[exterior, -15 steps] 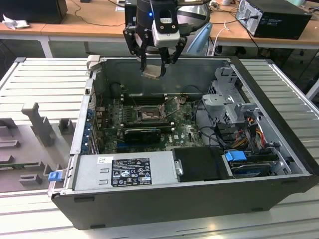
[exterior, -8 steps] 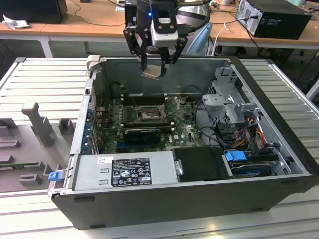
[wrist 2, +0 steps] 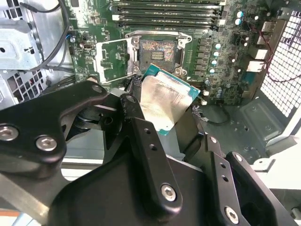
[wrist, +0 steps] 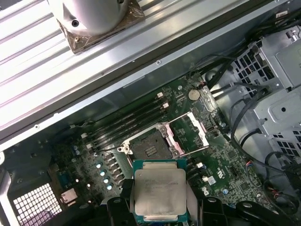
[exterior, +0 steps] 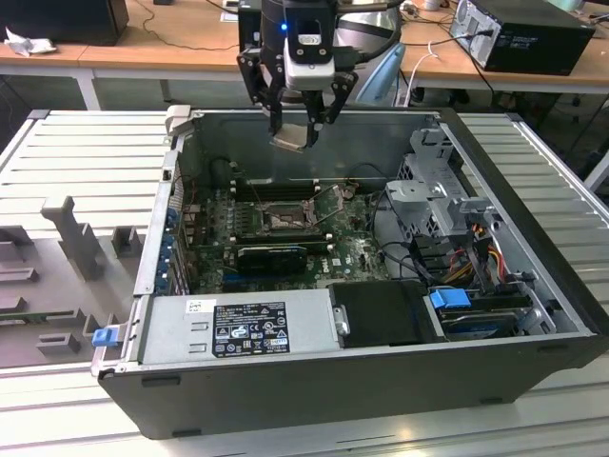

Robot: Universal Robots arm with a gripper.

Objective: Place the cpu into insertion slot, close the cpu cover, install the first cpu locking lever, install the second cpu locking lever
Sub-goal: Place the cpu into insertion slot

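1. my gripper (exterior: 296, 131): fingers closed on two opposite edges of the cpu (exterior: 291, 141), hanging over the inside of the open case (exterior: 285, 381).
2. cpu: in my grip, tilted, well above the board (wrist: 235, 183) and apart from it; silvery face visible in both wrist views.
3. slot (wrist: 149, 147): on the green board, pin field exposed.
4. cover (wrist: 202, 134): swung open, just beside the slot.
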